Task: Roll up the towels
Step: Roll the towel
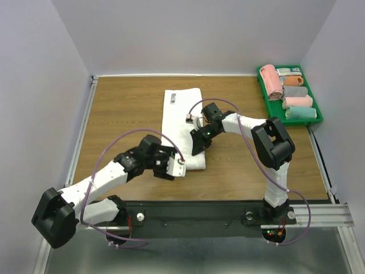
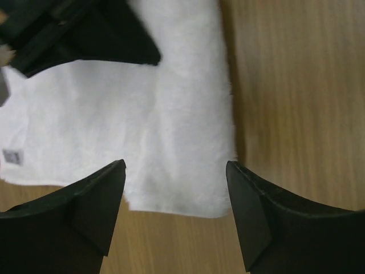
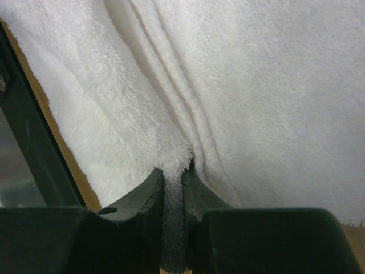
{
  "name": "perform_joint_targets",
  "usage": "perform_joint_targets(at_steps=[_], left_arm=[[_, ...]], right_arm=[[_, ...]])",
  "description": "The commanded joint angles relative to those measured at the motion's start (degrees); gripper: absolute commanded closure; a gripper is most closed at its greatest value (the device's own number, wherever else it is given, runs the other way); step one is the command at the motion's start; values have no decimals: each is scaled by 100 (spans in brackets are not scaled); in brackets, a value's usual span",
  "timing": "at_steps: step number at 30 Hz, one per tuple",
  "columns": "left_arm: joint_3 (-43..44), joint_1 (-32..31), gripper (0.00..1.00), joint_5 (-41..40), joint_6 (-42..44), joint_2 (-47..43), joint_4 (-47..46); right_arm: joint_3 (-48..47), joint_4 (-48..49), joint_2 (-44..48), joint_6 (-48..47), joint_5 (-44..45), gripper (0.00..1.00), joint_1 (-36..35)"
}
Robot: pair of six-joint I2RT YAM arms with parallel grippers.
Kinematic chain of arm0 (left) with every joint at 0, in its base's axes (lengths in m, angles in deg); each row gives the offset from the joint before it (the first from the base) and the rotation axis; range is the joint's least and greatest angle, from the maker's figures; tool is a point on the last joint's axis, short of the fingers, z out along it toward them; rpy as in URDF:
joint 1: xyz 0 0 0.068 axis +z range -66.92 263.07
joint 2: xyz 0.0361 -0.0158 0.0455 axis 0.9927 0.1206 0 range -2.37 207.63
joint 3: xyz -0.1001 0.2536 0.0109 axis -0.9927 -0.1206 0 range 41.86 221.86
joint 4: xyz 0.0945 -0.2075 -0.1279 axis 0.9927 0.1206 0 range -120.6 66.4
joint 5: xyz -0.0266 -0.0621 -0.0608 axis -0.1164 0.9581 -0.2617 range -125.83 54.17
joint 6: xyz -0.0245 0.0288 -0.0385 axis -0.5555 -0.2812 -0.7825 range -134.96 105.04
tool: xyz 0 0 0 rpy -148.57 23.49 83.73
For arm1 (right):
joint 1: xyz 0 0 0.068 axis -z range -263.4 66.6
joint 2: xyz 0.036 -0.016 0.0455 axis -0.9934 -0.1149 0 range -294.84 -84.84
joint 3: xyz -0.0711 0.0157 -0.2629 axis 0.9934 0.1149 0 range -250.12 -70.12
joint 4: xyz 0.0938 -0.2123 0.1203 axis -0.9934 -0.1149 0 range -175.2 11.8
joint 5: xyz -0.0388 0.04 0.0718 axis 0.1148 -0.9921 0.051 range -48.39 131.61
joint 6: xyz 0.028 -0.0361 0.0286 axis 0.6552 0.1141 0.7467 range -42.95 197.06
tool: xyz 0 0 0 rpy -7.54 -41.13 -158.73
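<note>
A large white towel point(image 1: 181, 123) lies as a long strip on the wooden table, its small grey label point(image 1: 171, 100) near the far end. My right gripper point(image 3: 174, 170) is shut on a fold at the towel's point(image 3: 256, 85) right edge, close to its near end. My left gripper point(image 2: 175, 171) is open just above the towel's point(image 2: 171, 114) near end, its jaws either side of the corner and not touching it. From above, the left gripper point(image 1: 181, 165) sits at the strip's near left corner. The right gripper's black body point(image 2: 85, 34) shows in the left wrist view.
A green bin point(image 1: 317, 114) at the back right holds several rolled towels, among them a pink one point(image 1: 270, 80), an orange one point(image 1: 292, 81) and a pale green one point(image 1: 300, 113). Walls close the table at the back and sides. Purple cables loop over both arms.
</note>
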Motion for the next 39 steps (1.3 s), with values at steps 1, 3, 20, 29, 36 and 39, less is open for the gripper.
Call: perform_joint_targets(at_steps=[1,3,20,29,36,39], left_arm=[[-718,-771,15,-965,8,-171,-1083],[-955,-1069,14,-1385,-185,-67,-1496],[-1704,-1440,29,-2705,-325,1586,-3881],[-817,-1432,73,-1461,-422,1683,-1747],[202,-1274,79,-62,-624,1964,451],[458,-1133,82,352,-721,2166,936]], right_arm=[[33,-180,-414,-281,685,94,15],[42,-180,-458,-290,694,94,15],[104,-162,-704,-422,676,93,15],[16,-197,-494,-352,851,86,42],[165,-259,559,-176,668,16,674],[183,-294,1123,-106,448,9,1095]])
